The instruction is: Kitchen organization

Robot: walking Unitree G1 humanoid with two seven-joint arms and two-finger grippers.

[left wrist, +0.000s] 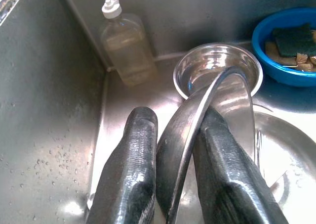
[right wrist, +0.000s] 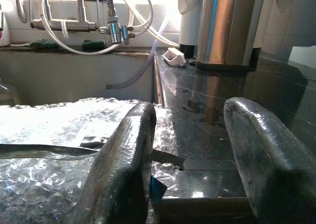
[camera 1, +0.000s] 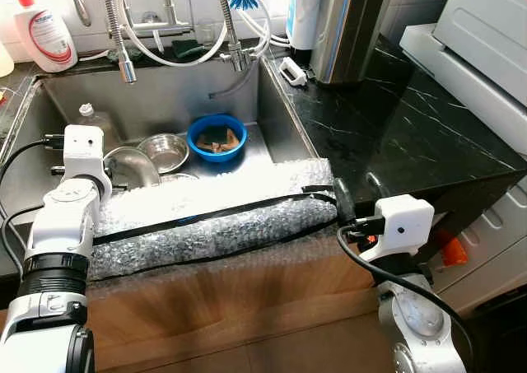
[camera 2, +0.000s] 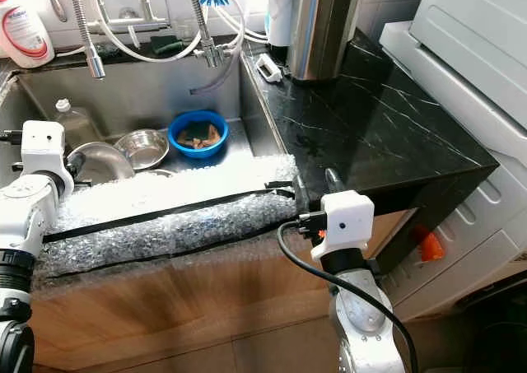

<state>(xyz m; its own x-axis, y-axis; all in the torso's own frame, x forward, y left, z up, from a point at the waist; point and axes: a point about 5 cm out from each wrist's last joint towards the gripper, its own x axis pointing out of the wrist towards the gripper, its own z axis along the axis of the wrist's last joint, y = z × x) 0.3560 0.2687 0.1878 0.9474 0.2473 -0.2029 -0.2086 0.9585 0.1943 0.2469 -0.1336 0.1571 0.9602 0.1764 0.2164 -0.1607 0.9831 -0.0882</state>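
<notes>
So the left gripper (left wrist: 173, 184) is down in the steel sink (camera 1: 276, 114), clamped on the rim of a steel plate (left wrist: 197, 135), one finger on each side of the edge. A small steel bowl (camera 1: 164, 151) sits just past the plate at about 1 o'clock, with a blue bowl (camera 1: 216, 136) holding sponges further at 2 o'clock. A clear bottle (left wrist: 123, 46) stands in the sink's corner at 11. The right gripper (right wrist: 197, 159) hovers spread wide at the black counter (camera 1: 395, 126) edge, holding nothing, beside the bubble wrap (camera 1: 214, 212) padding the sink's front.
</notes>
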